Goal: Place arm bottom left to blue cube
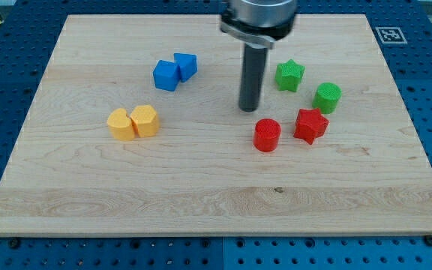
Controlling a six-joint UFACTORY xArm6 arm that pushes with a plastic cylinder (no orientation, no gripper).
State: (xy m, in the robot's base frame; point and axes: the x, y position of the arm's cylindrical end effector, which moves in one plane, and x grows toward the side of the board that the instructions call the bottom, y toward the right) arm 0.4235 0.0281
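Observation:
Two blue blocks touch each other at the view's upper left of centre: a blue cube [186, 65] and a second, more irregular blue block [166, 75] just to its upper right. My tip [248, 109] is at the end of the dark rod, near the board's centre, well to the right of and below both blue blocks. It stands just behind and to the left of the red cylinder [267, 135] and touches no block.
Two yellow blocks [133, 122] sit side by side at the left. A green star-shaped block [289, 75] and a green cylinder [326, 97] lie at the right, with a red star-shaped block [310, 125] below them. The wooden board [216, 202] lies on a blue perforated table.

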